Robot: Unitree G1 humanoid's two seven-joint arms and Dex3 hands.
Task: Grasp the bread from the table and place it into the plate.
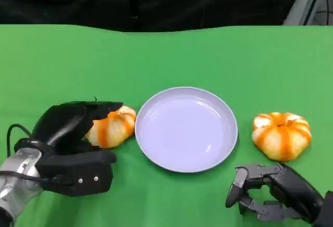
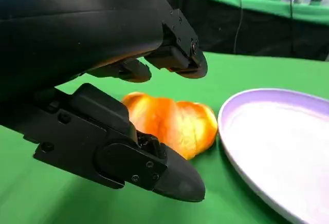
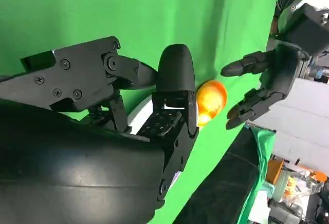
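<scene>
The bread (image 1: 112, 128) lies on the green table (image 1: 171, 55) just left of the lilac plate (image 1: 186, 128), near the table's middle, front to back. The left hand (image 1: 73, 143) cups over it with fingers spread around it; whether they grip is unclear. A second bread (image 1: 281, 135) sits right of the plate, with the right hand (image 1: 270, 190) just in front of it, fingers curled apart and holding nothing.

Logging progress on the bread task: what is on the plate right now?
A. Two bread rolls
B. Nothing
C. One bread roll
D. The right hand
B: the plate holds nothing; one bread lies on the table beside its left edge under the left hand, the other bread to its right.
</scene>
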